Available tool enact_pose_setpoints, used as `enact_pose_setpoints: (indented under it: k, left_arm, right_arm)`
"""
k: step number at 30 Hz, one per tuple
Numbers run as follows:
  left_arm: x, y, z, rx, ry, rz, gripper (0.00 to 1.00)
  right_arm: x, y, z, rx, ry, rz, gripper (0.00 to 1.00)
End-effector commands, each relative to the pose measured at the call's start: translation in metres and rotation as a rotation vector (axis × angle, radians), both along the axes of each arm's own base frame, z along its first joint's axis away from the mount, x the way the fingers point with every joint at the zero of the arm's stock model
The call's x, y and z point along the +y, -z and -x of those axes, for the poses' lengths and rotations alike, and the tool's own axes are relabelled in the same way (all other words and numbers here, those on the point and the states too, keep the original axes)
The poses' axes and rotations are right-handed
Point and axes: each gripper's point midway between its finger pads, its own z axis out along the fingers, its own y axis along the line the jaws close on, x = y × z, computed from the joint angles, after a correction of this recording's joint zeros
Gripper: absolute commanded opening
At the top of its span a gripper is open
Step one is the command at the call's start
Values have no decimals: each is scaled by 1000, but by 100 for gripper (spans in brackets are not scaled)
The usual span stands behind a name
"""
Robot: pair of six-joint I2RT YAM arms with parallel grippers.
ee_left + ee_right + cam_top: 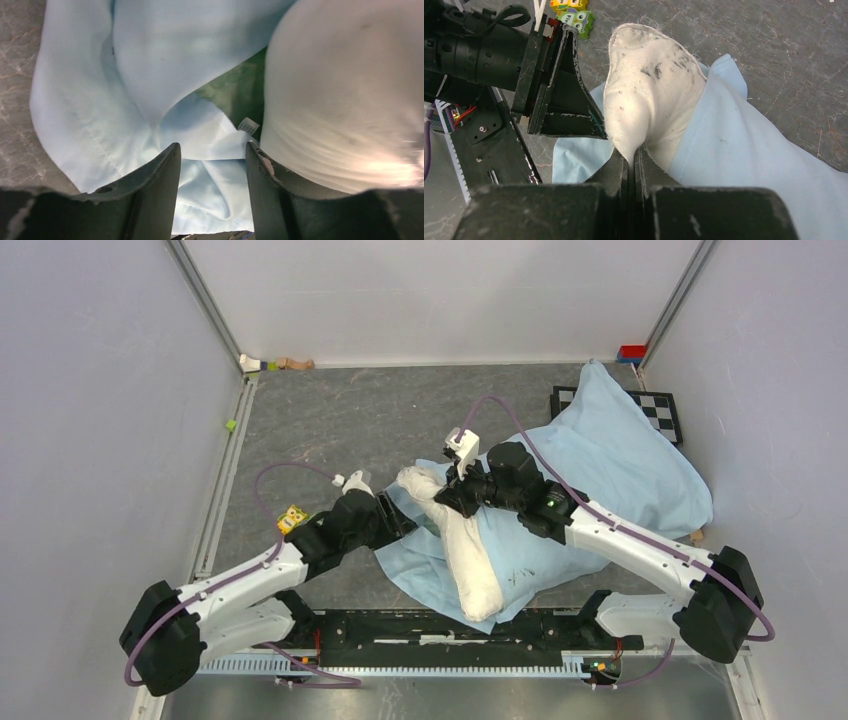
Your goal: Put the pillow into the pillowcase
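Observation:
The light-blue pillowcase (620,470) lies bulging across the right half of the table. One off-white end of the pillow (465,550) sticks out of its left opening, towards the near edge. My right gripper (447,498) is shut on a pinch of the pillow's (649,90) cloth at that bare end, as the right wrist view (633,152) shows. My left gripper (211,146) stands open just left of the pillow (345,100). Loose pillowcase (150,65) fabric lies under and between its fingers, and the green inside (235,90) shows at the opening.
A checkerboard (660,410) lies half under the pillowcase at the back right, with a red and blue block (631,353) in the corner. A yellow owl block lies by my left arm. Small items (270,364) sit at the back left wall. A black rail (440,630) runs along the near edge.

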Motion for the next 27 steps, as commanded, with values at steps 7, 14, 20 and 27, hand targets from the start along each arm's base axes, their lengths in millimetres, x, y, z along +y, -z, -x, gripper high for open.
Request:
enact_pose_setpoints:
  k: [7,14,20,27]
  left_arm:
    - [-23,-7,-18,-56,53,-166,60]
    - [-34,9,-31,-87,19,-261,70]
    - [-34,22,-44,-107,-34,-327,70]
    - [-31,58,-44,-63,-73,-335,57]
  right_arm:
    - [3,-22,-11,-76,24,-50,0]
    - [5,-27,-10,-78,19,-64,0]
    - [6,-29,-10,-77,15,-71,0]
    - [6,-39,-11,-85,28,-90,0]
